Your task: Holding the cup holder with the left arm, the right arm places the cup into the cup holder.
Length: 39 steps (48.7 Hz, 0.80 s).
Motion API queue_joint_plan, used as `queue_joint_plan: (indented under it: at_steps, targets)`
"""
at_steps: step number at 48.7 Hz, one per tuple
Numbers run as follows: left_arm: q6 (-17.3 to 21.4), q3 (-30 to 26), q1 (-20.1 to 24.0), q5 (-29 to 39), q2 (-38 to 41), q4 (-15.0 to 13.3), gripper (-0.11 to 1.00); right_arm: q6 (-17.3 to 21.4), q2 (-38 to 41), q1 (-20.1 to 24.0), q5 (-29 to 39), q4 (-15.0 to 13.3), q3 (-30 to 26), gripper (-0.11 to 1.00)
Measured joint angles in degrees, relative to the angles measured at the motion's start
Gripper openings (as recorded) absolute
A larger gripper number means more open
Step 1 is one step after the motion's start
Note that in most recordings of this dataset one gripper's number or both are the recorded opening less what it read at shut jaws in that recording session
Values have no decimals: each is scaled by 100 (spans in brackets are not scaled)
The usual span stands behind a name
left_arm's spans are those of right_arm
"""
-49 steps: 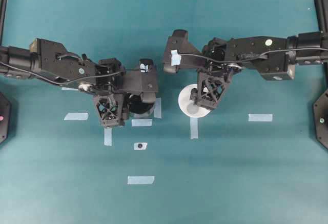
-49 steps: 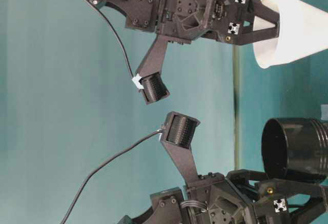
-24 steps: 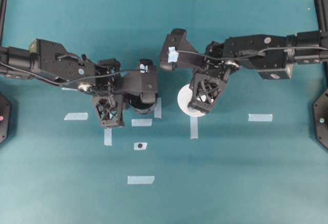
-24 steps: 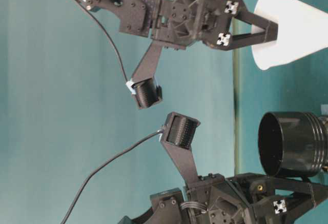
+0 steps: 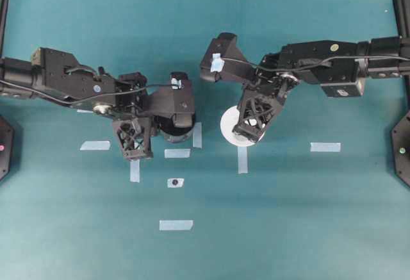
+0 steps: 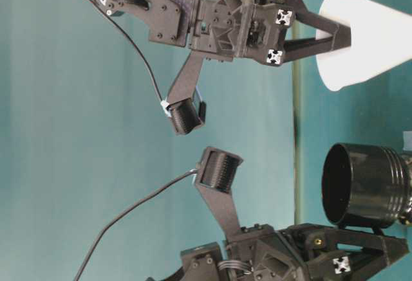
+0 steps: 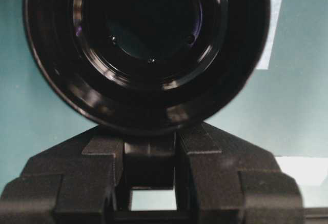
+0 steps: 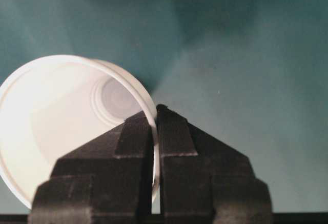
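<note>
From overhead, the left pincer (image 5: 168, 118) grips the cup holder (image 5: 174, 131) near the middle of the bench (image 5: 288, 229), steadying it as the receiver, while the right pincer (image 5: 246, 126) reaches steeply down onto the cup (image 5: 228, 126) just beside it. At table level both arms slant downward, wrists bent; the left wrist view shows the holder's small handle (image 7: 149, 161) clamped between the fingers (image 7: 97, 155), and the right wrist view shows jaws pinched shut on the cup's rim (image 8: 148, 112), one finger inside, one outside.
</note>
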Motion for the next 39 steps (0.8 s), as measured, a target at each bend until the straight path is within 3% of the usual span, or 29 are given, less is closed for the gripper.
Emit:
queue_joint_plan:
  at_steps: [13, 27, 39]
  targets:
    - [-9, 97, 0, -229, -158, 0, 22, 70, -185, 9, 70, 9, 9, 3]
    - [-35, 422, 0, -940, -378, 0, 22, 308, -527, 9, 70, 9, 9, 3]
    - [-439, 765, 0, -1907, -554, -9, 22, 492, -888, 0, 132, 9, 70, 3]
